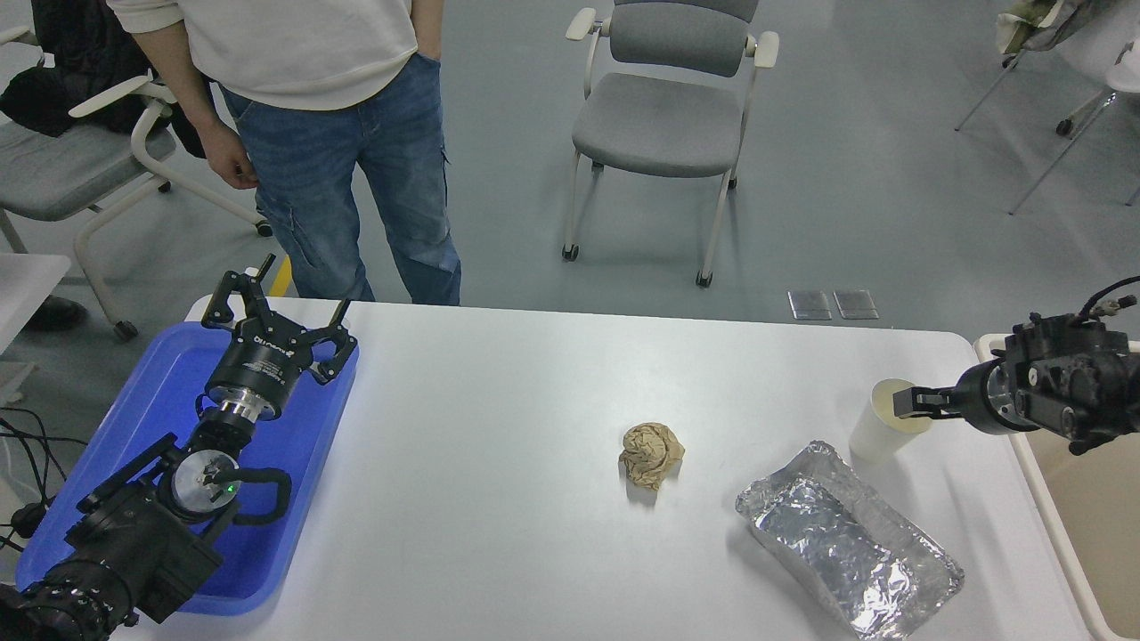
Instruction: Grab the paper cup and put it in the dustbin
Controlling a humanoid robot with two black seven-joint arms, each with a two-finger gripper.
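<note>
The white paper cup stands upright on the table's right side, just beyond the foil tray. My right gripper comes in from the right edge, level with the cup's rim, and its tip lies over the right part of the cup's cream mouth. Seen side-on, its opening does not show. The beige dustbin stands off the table's right edge, under my right arm, with only its pale rim and part of its inside showing. My left gripper is parked open over the blue tray.
A crumpled brown paper ball lies mid-table. A crinkled silver foil tray lies in front of the cup. A blue plastic tray sits at the left. A person stands at the far side, next to grey chairs.
</note>
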